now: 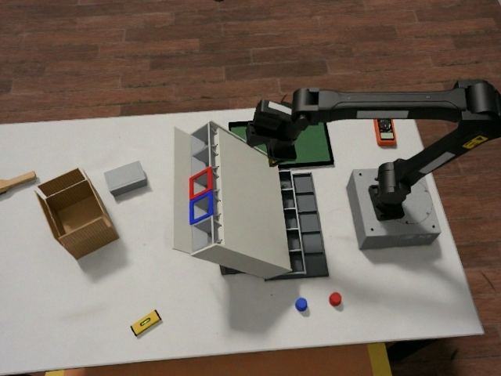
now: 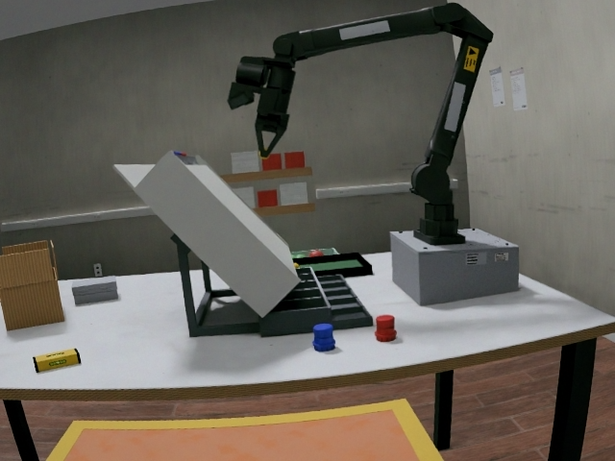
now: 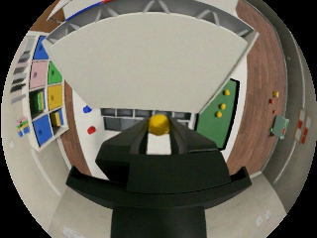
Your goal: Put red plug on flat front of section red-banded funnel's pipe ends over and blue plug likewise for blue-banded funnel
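My gripper is shut on a yellow marble and holds it high, above the upper right edge of the sloped white cover, near the green marble tray. Three more yellow marbles lie in that tray in the wrist view. The red-banded funnel and the blue-banded funnel sit side by side in the funnel row at the cover's top. The dark row of sections lies at the cover's foot. The red plug and the blue plug stand on the table in front of it.
The arm's grey base stands right of the sections. An orange meter lies at the back right. A cardboard box, a grey block and a wooden tool are at the left; a yellow level lies near the front.
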`<state>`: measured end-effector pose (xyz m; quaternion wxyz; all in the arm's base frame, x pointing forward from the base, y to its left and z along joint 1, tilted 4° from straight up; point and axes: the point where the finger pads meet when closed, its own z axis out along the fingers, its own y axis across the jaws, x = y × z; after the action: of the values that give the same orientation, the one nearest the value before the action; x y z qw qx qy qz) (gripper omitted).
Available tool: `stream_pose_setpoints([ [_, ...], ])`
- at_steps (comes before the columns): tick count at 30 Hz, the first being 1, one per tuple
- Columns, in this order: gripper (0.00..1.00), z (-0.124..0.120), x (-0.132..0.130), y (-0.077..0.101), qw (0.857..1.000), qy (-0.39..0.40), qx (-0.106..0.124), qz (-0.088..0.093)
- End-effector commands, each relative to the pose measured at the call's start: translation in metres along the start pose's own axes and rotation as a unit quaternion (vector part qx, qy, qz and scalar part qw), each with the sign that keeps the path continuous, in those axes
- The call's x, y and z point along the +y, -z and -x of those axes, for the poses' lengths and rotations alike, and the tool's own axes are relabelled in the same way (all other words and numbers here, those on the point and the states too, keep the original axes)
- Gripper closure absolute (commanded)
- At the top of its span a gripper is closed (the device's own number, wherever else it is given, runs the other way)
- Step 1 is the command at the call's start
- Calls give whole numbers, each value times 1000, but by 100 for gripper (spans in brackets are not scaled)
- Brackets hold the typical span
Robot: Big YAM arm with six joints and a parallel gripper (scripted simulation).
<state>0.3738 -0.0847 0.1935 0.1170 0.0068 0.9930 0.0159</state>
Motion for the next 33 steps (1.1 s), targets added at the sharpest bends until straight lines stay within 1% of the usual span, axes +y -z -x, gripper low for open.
stream_pose_setpoints([
  [1,100,22,27,24,999,-19,-29,-6],
  [6,100,39,63,39,999,-20,-49,-7],
  [8,100,39,63,39,999,-20,-49,-7],
  [23,100,64,121,62,996,-31,-78,-7],
  [33,100,63,120,63,996,-31,-78,-7],
])
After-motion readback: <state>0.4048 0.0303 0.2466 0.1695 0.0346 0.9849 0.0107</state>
